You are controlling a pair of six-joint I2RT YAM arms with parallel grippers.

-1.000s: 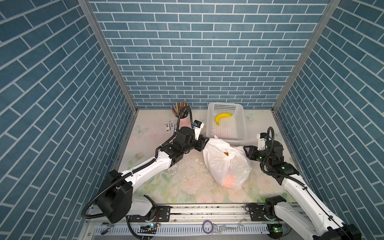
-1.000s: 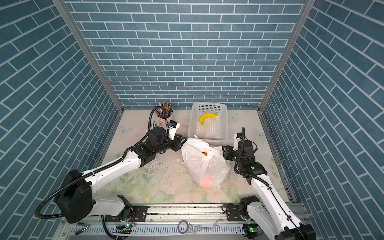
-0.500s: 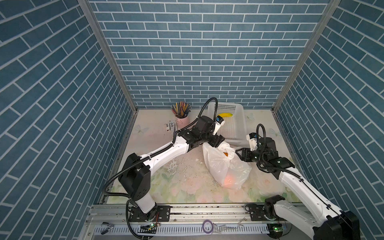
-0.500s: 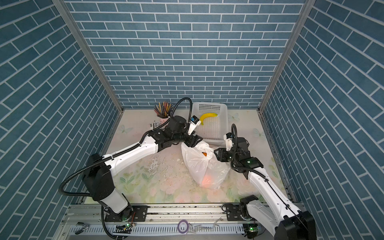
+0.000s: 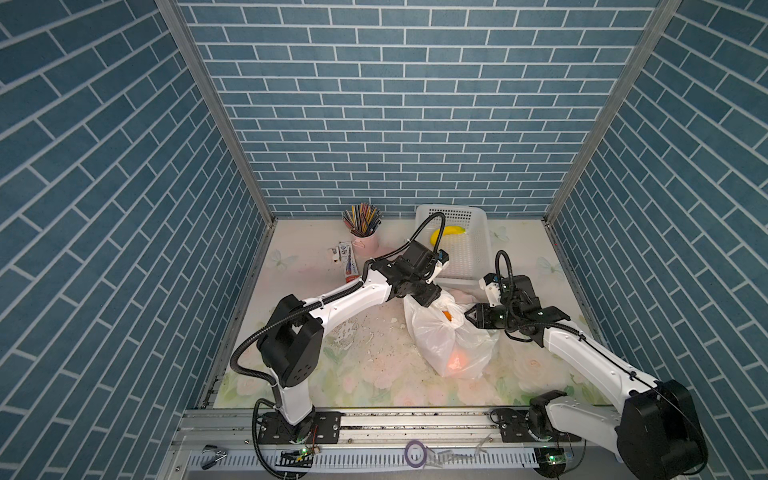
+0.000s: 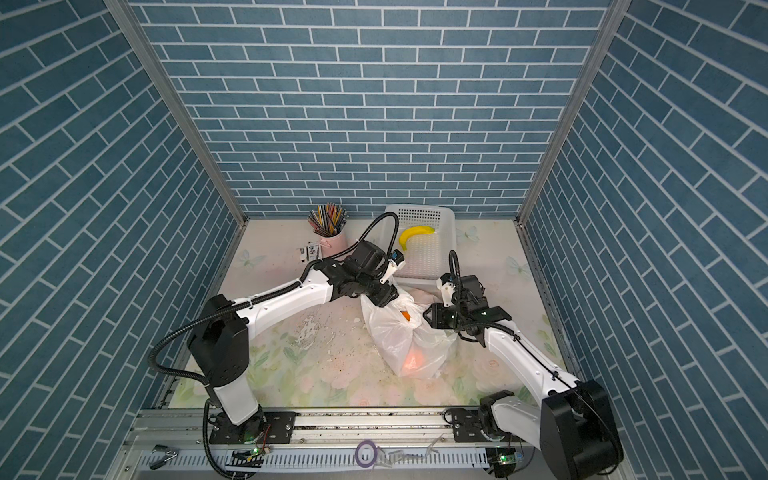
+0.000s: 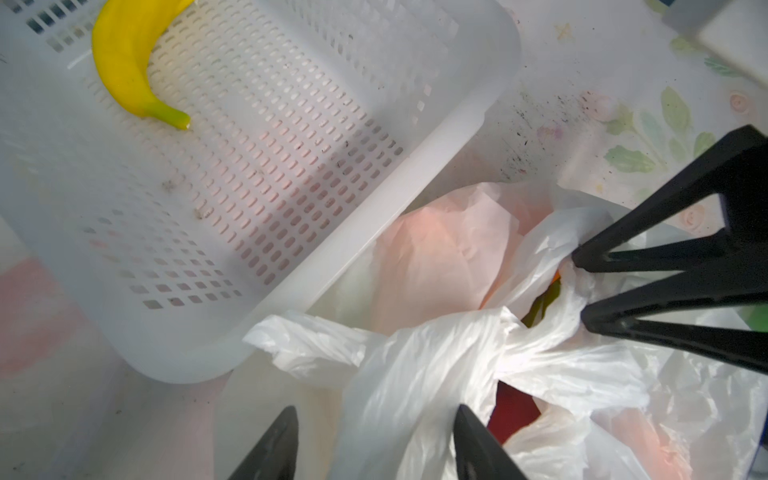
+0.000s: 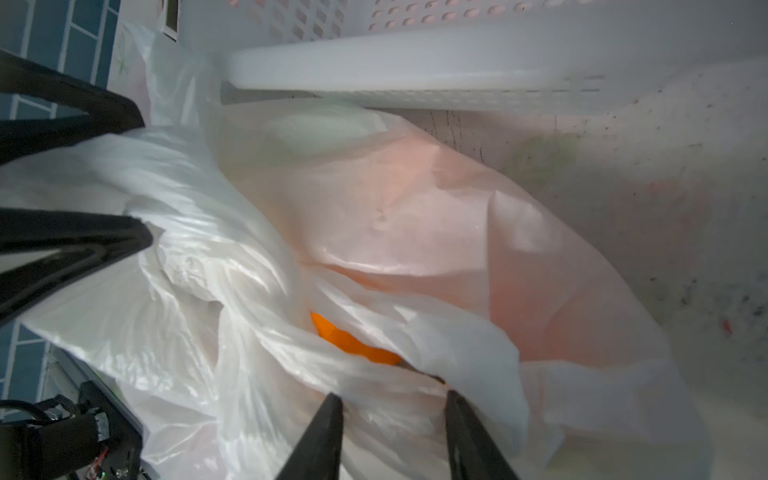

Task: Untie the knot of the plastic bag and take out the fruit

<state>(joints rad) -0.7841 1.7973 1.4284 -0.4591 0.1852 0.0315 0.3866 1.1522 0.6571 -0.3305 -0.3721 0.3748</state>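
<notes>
The white plastic bag lies in front of the basket, seen in both top views. Its knot is a bunched twist with a crinkled tail. Fruit shows at the gaps: an orange and a red piece. My left gripper stands open over the bag's top, with a fold of plastic between its fingers. My right gripper comes in from the other side, its fingers apart astride the bag's rim beside the orange. From above, the left gripper and right gripper face each other across the bag's mouth.
A white perforated basket holding a yellow banana stands right behind the bag, its rim close to my left gripper. A pink cup of pencils and a small tube are at the back left. White crumbs litter the mat.
My left arm has swung right, from beside the bag to over its top by the basket. My right gripper has moved in onto the bag's rim.
</notes>
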